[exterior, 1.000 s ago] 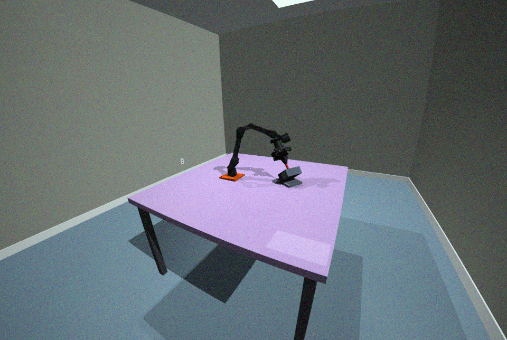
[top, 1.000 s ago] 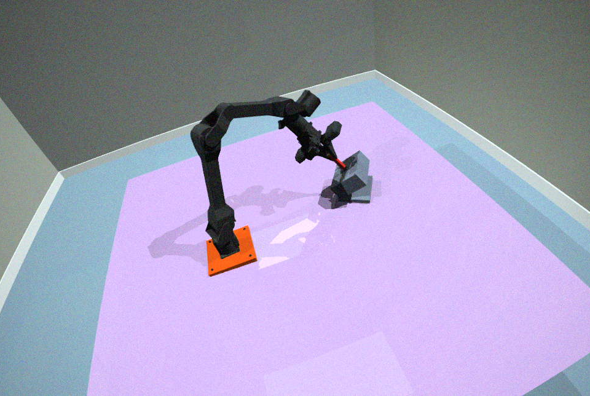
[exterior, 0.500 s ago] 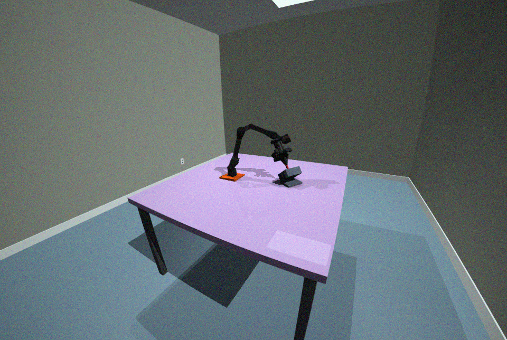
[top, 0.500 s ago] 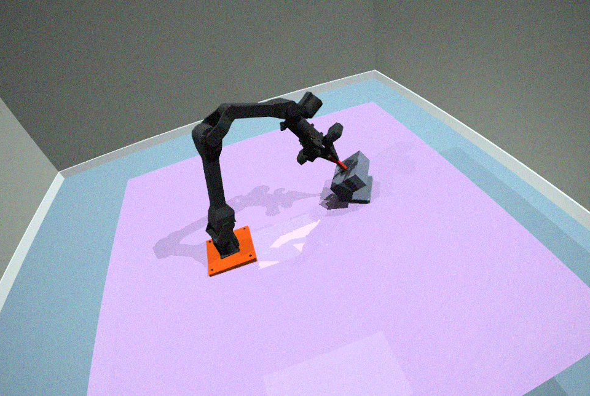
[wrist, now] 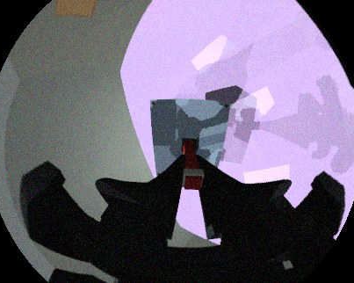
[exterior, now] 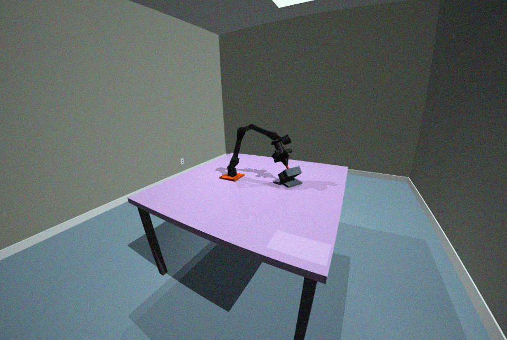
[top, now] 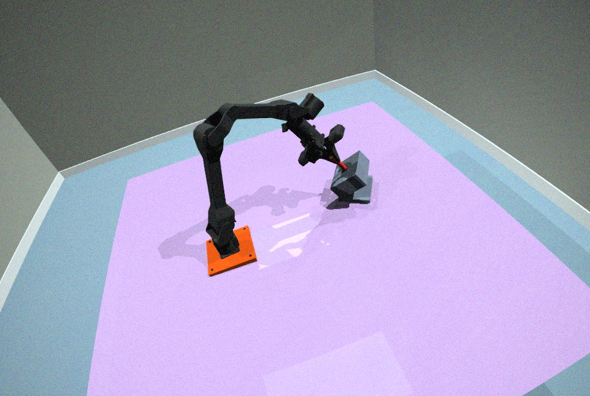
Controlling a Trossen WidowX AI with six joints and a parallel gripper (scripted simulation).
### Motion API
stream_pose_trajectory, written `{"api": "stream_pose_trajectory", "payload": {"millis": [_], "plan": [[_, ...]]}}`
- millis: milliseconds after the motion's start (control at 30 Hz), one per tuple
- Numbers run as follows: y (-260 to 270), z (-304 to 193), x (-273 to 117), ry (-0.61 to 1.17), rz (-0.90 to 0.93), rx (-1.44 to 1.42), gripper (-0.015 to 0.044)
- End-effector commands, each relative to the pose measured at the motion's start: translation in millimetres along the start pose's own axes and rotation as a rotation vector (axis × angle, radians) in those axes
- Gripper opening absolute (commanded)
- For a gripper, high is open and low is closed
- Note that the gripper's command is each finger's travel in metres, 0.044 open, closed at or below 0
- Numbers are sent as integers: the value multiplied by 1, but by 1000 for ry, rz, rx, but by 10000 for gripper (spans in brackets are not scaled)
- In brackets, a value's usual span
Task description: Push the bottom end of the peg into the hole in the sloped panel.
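A red, square-sided peg [top: 343, 165] [exterior: 287, 167] [wrist: 191, 161] is held tilted between the fingers. My gripper [top: 337, 161] [exterior: 287, 164] [wrist: 190, 158] is shut on it, just off the face of the grey sloped panel block [top: 359, 168] [exterior: 291, 173] [wrist: 164, 119]. In the wrist view the peg's far end lies over the dark square hole [wrist: 191, 141], whose upper edge shows above the peg. The peg seems to reach the hole's mouth. How deep its end sits is hidden, since the fingers and shadows cover the area.
The panel block stands on a grey base plate [top: 364, 194] [exterior: 292, 183] on the pink table [top: 398, 261] [exterior: 222, 208]. The arm's orange base [top: 244, 249] [exterior: 240, 175] is to the left in the top and exterior views. Small dark dots mark the panel's upper corners in the wrist view.
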State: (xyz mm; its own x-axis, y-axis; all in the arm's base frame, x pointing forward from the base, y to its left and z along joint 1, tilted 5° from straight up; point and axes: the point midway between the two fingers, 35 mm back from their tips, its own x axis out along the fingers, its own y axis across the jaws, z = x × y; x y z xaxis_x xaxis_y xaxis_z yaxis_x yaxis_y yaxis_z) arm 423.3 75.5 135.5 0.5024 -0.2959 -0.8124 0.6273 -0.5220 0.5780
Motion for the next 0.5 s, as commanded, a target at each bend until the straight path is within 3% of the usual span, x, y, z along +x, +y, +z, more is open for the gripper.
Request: {"api": "stream_pose_trajectory", "payload": {"millis": [0,467], "plan": [[-1,0,4,0,-4,-4,0],[0,0,10,0,-4,-4,0]]}}
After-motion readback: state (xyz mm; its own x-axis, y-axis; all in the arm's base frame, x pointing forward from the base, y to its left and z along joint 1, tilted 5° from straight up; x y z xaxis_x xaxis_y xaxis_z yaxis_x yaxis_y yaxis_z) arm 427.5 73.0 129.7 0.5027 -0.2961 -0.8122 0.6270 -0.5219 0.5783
